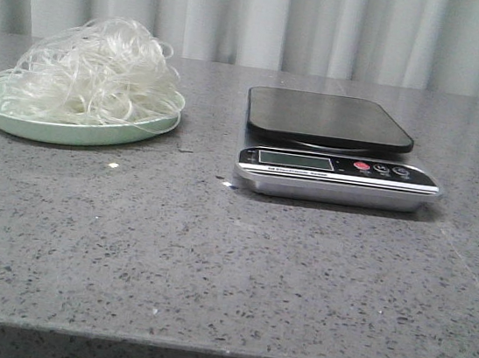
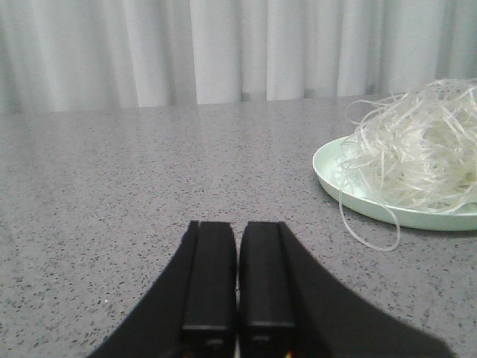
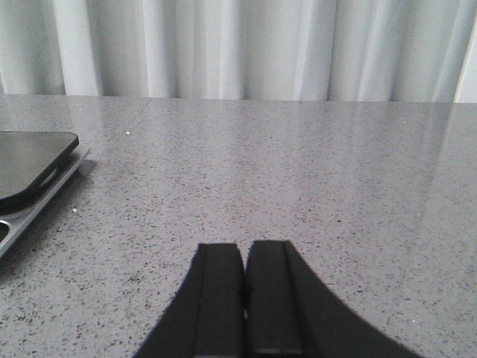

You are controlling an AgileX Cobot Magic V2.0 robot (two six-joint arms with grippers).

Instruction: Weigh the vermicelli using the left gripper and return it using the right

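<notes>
The vermicelli (image 1: 90, 71) is a fluffy whitish tangle heaped on a pale green plate (image 1: 69, 132) at the table's far left. It also shows in the left wrist view (image 2: 417, 153) on the plate (image 2: 335, 177), with one strand looping onto the table. A kitchen scale (image 1: 336, 148) with a dark weighing platform stands at the centre right; its platform is bare. Its corner shows in the right wrist view (image 3: 30, 175). My left gripper (image 2: 238, 227) is shut and empty, low over the table, short of the plate. My right gripper (image 3: 244, 250) is shut and empty, beside the scale. Neither gripper shows in the front view.
The grey speckled table (image 1: 211, 263) runs to a front edge near me. White curtains (image 1: 270, 15) hang behind the table's far edge.
</notes>
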